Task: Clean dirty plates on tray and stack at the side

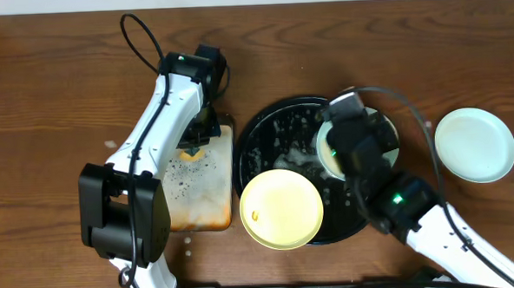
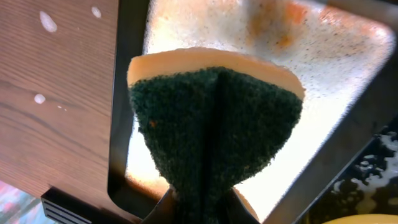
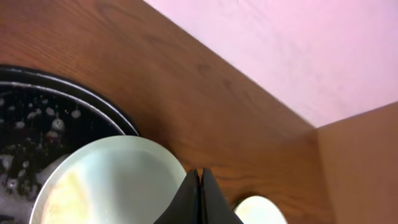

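The round black tray [image 1: 265, 135] is wet and speckled with foam. A pale yellow plate [image 1: 282, 210] lies over its front rim. A mint plate [image 1: 385, 131] lies on the tray's right side, mostly under my right gripper [image 1: 350, 121]. In the right wrist view the gripper [image 3: 200, 180] is shut, its tips at this plate's [image 3: 112, 180] far rim. Whether it touches the plate I cannot tell. A second mint plate [image 1: 474, 145] lies on the table to the right. My left gripper [image 2: 202, 202] is shut on a folded green sponge [image 2: 214, 124].
The sponge hangs over a rectangular orange-stained tray [image 1: 198, 194] left of the black tray; it also shows in the left wrist view [image 2: 323, 81]. White droplets [image 2: 46, 22] dot the wooden table. The left arm's base stands at the front left.
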`<action>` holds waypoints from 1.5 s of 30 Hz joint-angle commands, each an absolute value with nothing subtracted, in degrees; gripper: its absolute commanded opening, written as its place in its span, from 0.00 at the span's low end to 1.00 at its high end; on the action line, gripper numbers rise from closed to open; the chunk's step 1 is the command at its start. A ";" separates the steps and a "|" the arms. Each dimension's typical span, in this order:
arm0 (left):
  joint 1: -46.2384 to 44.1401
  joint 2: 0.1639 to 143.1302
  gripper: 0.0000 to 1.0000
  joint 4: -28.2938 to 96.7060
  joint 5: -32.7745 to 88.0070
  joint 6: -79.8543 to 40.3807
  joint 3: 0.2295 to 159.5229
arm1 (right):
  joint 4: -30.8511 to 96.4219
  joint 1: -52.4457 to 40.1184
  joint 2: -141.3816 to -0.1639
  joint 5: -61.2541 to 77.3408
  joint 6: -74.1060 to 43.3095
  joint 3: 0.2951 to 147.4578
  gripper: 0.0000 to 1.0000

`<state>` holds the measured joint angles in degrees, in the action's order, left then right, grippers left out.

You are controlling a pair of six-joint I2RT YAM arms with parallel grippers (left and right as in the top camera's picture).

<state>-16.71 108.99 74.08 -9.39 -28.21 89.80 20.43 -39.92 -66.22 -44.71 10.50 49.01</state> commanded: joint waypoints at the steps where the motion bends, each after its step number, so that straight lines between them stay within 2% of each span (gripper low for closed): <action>1: -16.60 109.19 0.14 74.11 -10.15 -27.42 88.55 | 22.59 -40.23 -65.89 -50.98 5.08 49.87 0.01; 2: -16.60 109.19 0.14 74.13 -10.15 -27.40 88.29 | 25.63 -38.22 -65.91 -48.47 -1.43 49.87 0.01; 4: -16.60 109.19 0.16 74.11 -10.15 -27.22 88.18 | 28.69 -34.00 -66.08 -41.60 -6.85 49.84 0.04; 5: -16.60 109.19 0.17 74.08 -10.17 -26.92 88.18 | 29.47 -31.00 -66.30 -36.82 -8.29 49.84 0.11; 7: -16.60 109.19 0.25 74.08 -10.17 -26.55 88.18 | 29.76 -23.66 -67.05 -25.98 -8.29 49.84 0.30; 9: -16.38 109.19 0.29 73.89 -10.17 -26.04 88.18 | 29.65 -16.49 -67.83 -16.64 -8.29 49.84 0.42; 13: -16.01 109.19 0.31 73.06 -10.13 -25.69 87.20 | 30.87 -2.87 -70.65 3.05 -8.27 49.84 0.46; 17: -16.03 109.19 0.23 70.81 -8.21 -23.94 85.71 | 32.51 5.34 -76.16 15.07 -5.76 49.84 0.44; 23: -14.39 103.85 0.24 70.70 -8.10 -23.16 85.71 | 32.71 7.20 -85.38 19.31 -0.51 49.84 0.42; 29: -10.39 90.43 0.35 70.81 -4.93 -23.18 85.71 | 28.47 7.20 -90.83 17.08 0.97 49.84 0.38; 32: -8.80 84.33 0.45 70.81 -4.93 -23.18 85.71 | 27.31 7.20 -91.33 16.91 0.95 49.84 0.23; 34: -8.40 81.23 0.51 71.00 -4.93 -23.16 85.71 | 26.33 7.20 -91.31 16.67 0.99 49.84 0.17; 36: -8.43 78.67 0.54 71.37 -4.95 -23.16 85.71 | 25.04 7.20 -91.31 15.53 0.97 49.84 0.03; 39: -8.43 76.23 0.71 71.96 -4.95 -23.16 85.71 | 24.18 7.20 -91.24 14.13 0.91 49.84 0.01; 41: -8.43 75.42 0.78 72.07 -4.95 -23.16 85.71 | 24.29 7.20 -91.02 14.13 0.91 49.84 0.01; 45: -8.43 75.22 0.80 72.20 -4.95 -23.16 85.71 | 24.43 7.20 -89.49 13.50 0.93 49.84 0.01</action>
